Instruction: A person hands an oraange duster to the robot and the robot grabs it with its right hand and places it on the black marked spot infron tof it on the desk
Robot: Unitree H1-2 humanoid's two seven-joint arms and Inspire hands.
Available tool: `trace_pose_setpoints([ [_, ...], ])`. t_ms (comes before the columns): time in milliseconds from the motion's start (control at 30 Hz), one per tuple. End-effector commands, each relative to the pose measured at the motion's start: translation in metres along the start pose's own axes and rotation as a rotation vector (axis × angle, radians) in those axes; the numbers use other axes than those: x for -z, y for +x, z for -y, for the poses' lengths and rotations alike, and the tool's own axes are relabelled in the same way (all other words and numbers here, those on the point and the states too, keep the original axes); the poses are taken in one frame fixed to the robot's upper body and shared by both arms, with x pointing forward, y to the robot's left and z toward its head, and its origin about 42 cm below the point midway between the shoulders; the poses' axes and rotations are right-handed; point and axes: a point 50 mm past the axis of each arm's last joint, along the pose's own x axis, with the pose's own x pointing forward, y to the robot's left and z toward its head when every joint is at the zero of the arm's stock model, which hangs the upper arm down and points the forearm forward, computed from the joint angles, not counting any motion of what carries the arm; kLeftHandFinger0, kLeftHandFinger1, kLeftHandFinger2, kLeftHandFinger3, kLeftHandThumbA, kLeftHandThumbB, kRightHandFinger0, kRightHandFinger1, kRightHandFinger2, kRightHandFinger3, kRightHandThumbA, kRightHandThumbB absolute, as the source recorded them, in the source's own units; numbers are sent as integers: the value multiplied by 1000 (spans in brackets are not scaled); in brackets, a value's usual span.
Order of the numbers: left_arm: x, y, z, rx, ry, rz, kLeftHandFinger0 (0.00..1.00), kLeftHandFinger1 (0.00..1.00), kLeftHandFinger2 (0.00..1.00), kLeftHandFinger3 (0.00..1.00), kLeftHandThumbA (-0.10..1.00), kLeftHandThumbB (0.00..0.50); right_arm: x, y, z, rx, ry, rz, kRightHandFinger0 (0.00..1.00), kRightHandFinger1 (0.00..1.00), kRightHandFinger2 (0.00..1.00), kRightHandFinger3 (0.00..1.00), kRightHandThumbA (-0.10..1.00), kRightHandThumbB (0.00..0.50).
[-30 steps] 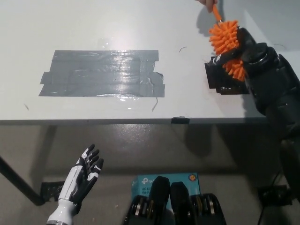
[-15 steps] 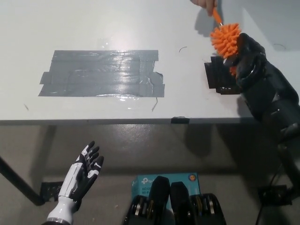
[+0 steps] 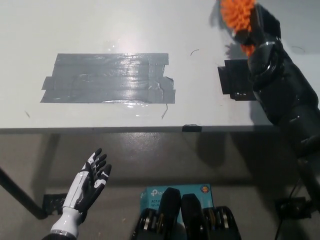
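one black right hand (image 3: 260, 27) grips orange duster (image 3: 239, 15) at desk (image 3: 100, 25) top edge; left hand (image 3: 90, 182) spread, empty.

desk (image 3: 75, 25): smooth white top, slight sheen | grey tape patch (image 3: 107, 78): glossy, wrinkled, glare on it | black marked spot (image 3: 234, 79): matt tape | orange duster (image 3: 237, 15): spiky rubbery-looking bristles | right hand (image 3: 262, 35): black, semi-gloss plastic look

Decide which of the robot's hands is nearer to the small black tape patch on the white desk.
Right. The black right hand is just above the small black tape patch, holding the orange duster; the white left hand hangs open below the desk edge.
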Motion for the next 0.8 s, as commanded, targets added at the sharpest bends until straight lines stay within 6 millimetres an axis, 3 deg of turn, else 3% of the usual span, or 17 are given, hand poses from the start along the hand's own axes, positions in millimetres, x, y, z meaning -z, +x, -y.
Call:
trace_pose_setpoints([
  [0, -11, 8, -5, 21, 20, 64, 1000, 1000, 1000, 1000, 677, 102, -75, -5, 84, 225, 113, 242, 373, 876, 1000, 990, -100, 231],
  [33, -11, 8, -5, 22, 20, 63, 1000, 1000, 1000, 1000, 677, 101, -79, -8, 90, 245, 99, 262, 695, 1000, 970, 968, -100, 235],
  [67, -11, 8, -5, 22, 19, 63, 1000, 1000, 1000, 1000, 677, 101, -81, -10, 93, 257, 89, 272, 695, 1000, 970, 968, -100, 235],
  [100, -11, 7, -5, 25, 25, 67, 1000, 1000, 1000, 1000, 683, 88, -83, -13, 100, 276, 109, 300, 785, 913, 760, 740, -100, 220],
  [133, -11, 7, -5, 26, 29, 68, 1000, 1000, 1000, 1000, 689, 92, -84, -16, 105, 284, 122, 312, 502, 620, 615, 714, -100, 202],
  [167, -10, 7, -6, 24, 30, 66, 1000, 1000, 1000, 1000, 694, 98, -85, -20, 111, 292, 148, 316, 181, 473, 651, 695, -100, 216],
  [200, -10, 7, -7, 23, 29, 65, 1000, 1000, 1000, 1000, 694, 98, -86, -22, 113, 292, 161, 312, 181, 473, 651, 695, -100, 216],
  [267, -10, 8, -8, 22, 26, 66, 1000, 1000, 1000, 1000, 697, 99, -87, -24, 115, 293, 171, 300, 32, 423, 737, 728, -100, 218],
  [300, -9, 8, -9, 23, 21, 64, 1000, 1000, 1000, 1000, 698, 102, -84, -26, 117, 299, 146, 285, 29, 426, 786, 770, -100, 249],
  [433, -12, 8, -10, 19, 33, 61, 1000, 1000, 1000, 1000, 708, 96, -64, -23, 109, 277, 132, 243, 28, 382, 732, 755, -100, 230],
  [500, -12, 8, -11, 20, 37, 64, 1000, 1000, 1000, 1000, 710, 96, -47, -19, 99, 243, 136, 209, 14, 371, 721, 749, -100, 248],
  [567, -12, 8, -11, 20, 38, 66, 1000, 1000, 1000, 1000, 716, 101, -29, -15, 87, 192, 128, 150, 1, 379, 771, 785, -100, 231],
  [600, -12, 8, -11, 20, 38, 69, 1000, 1000, 1000, 1000, 717, 103, -21, -15, 81, 172, 127, 126, 44, 455, 849, 840, -100, 230],
  [700, -13, 10, -12, 19, 36, 73, 999, 1000, 1000, 1000, 720, 114, -3, -13, 64, 127, 136, 80, 7, 480, 886, 934, -100, 233],
  [767, -14, 12, -13, 19, 32, 72, 1000, 1000, 1000, 1000, 718, 121, 9, -11, 52, 82, 145, 38, 0, 473, 885, 926, -100, 228],
])
